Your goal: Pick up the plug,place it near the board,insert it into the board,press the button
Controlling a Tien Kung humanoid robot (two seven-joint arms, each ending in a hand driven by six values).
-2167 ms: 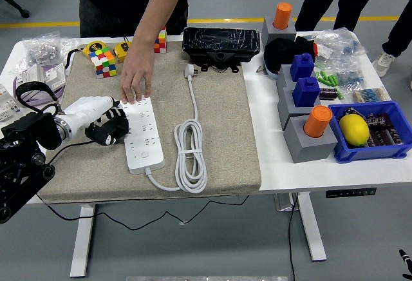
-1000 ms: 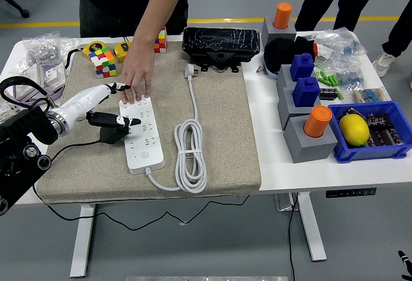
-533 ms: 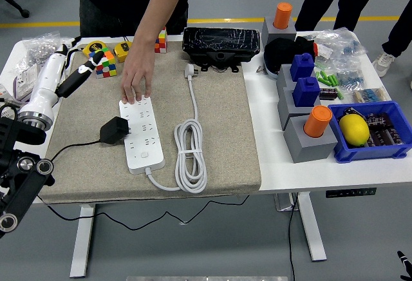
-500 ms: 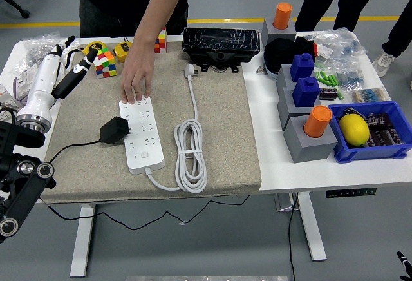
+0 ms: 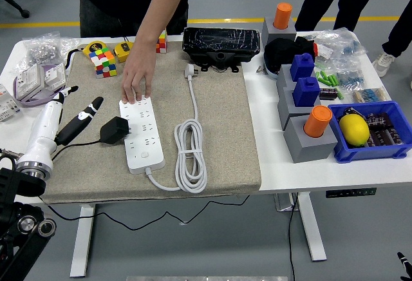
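Raised from its lower position, left hand (image 5: 71,110) now sits beside the plug (image 5: 116,129), fingers extended, gripping nothing.
Plug seated in board (image 5: 143,134); a person's hand (image 5: 136,78) braces the board's far end against shifting.

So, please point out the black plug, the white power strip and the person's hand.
black plug (image 5: 116,129), head view, on the middle of its body.
white power strip (image 5: 145,140), head view, on its top face.
person's hand (image 5: 137,75), head view, on its back.

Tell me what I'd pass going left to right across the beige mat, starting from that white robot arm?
Left robot hand → black plug → white power strip, with a person's hand pressing its far end → coiled white cord.
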